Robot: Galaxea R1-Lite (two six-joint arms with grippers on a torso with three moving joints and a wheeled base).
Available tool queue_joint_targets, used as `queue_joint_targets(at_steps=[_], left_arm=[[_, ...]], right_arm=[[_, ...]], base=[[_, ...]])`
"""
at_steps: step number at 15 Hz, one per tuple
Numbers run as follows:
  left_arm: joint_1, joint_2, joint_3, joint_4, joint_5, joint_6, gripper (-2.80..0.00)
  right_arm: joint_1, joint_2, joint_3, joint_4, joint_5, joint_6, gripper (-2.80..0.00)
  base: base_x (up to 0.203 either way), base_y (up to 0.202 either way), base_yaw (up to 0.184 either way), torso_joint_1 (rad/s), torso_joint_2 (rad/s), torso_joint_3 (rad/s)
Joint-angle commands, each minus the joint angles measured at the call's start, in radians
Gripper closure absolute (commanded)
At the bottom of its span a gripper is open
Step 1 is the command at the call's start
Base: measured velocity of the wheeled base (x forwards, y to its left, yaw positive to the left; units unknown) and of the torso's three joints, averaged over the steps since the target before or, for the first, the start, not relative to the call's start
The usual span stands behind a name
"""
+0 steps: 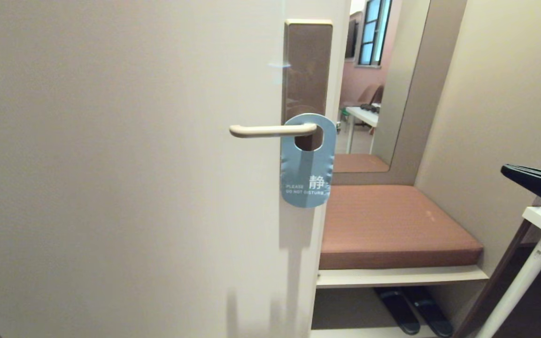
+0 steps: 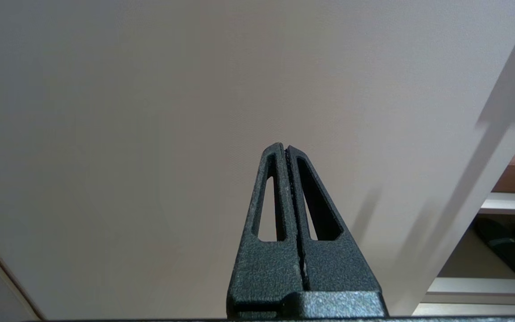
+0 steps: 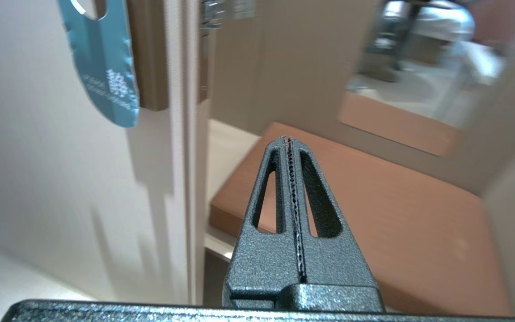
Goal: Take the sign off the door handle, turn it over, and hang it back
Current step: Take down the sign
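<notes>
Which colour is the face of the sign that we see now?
The sign shows its blue face with white text, hanging on the door handle; clearest in the head view.

Lighting: warm, soft, even; faint shadows streak the door; right wrist view's background motion-blurred.

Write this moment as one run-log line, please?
sign: blue face out, hanging on door handle | right pincer: shut, empty, short of sign | left pincer: shut, empty, facing door
</notes>
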Motion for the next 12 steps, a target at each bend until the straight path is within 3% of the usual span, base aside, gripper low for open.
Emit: queue_joint_targets(at_steps=[1, 12], left_arm=[[0.001, 0.0, 0.0, 0.0, 0.0, 0.0, 0.0], [0.001, 0.0, 0.0, 0.0, 0.0, 0.0, 0.0]], right_arm=[[0.0, 0.17, -0.02, -0.074, 0.067, -0.011, 0.0], [0.003, 0.581, -0.172, -0.429, 0.609, -0.015, 0.0]], base=[[0.0, 0.0, 0.0, 0.0, 0.0, 0.0], [0.0, 0.0, 0.0, 0.0, 0.0, 0.0]])
